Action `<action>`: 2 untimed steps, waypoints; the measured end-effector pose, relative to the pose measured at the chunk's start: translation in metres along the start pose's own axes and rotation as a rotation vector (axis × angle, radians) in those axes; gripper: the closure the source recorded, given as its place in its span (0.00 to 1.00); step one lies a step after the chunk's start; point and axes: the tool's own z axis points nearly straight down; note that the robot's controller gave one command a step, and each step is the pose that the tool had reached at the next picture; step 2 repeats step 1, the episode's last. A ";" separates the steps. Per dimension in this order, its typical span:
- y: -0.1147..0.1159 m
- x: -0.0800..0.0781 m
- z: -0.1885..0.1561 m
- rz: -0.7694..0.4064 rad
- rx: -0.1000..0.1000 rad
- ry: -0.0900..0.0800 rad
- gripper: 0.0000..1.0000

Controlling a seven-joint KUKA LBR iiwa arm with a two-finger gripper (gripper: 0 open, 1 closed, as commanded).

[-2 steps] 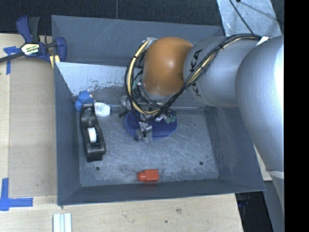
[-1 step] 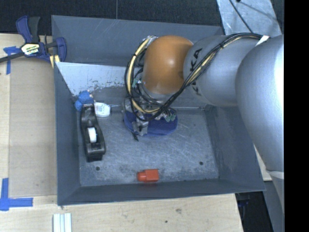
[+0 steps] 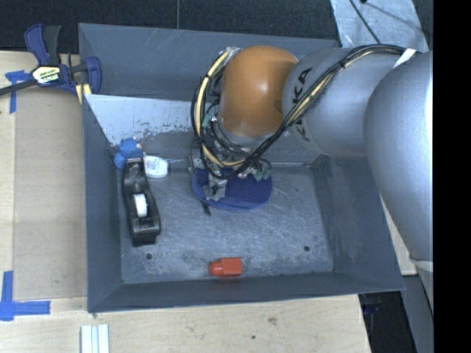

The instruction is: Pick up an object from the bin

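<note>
The bin (image 3: 294,230) is grey metal with sloping walls. Its flat bottom is full of fine scratches and looks dull. The wall up and to the left of the claw (image 3: 213,191) is much paler, with small dark specks along its lower edge. Past the far wall, behind the claw, the floor (image 3: 184,2) of the room is dark.

The big silver arm (image 3: 368,101) comes in from the right. It has a round orange cover (image 3: 254,90), and yellow and black cables (image 3: 200,109) loop around that. The claw hangs low under the cover, near the middle of the bin and close to the back wall.

Right under the claw, and poking out to its right, lies a dark blue thing (image 3: 249,192). It is soft-looking, rounded and low. The claw sits over its left edge. I cannot tell if the claw is released or clenched, or if it has hold of the blue thing.

To the left of the claw lies a black tape holder (image 3: 141,210) with a white roll in it. A small white cap (image 3: 155,168) and a little blue bit (image 3: 126,151) sit by its far end. In front of the claw, near the front wall, lies a small red block (image 3: 225,268), well apart from it.
</note>
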 end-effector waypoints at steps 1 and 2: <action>-0.001 -0.004 -0.099 0.004 0.003 -0.003 1.00; -0.001 -0.004 -0.099 0.004 0.003 -0.003 1.00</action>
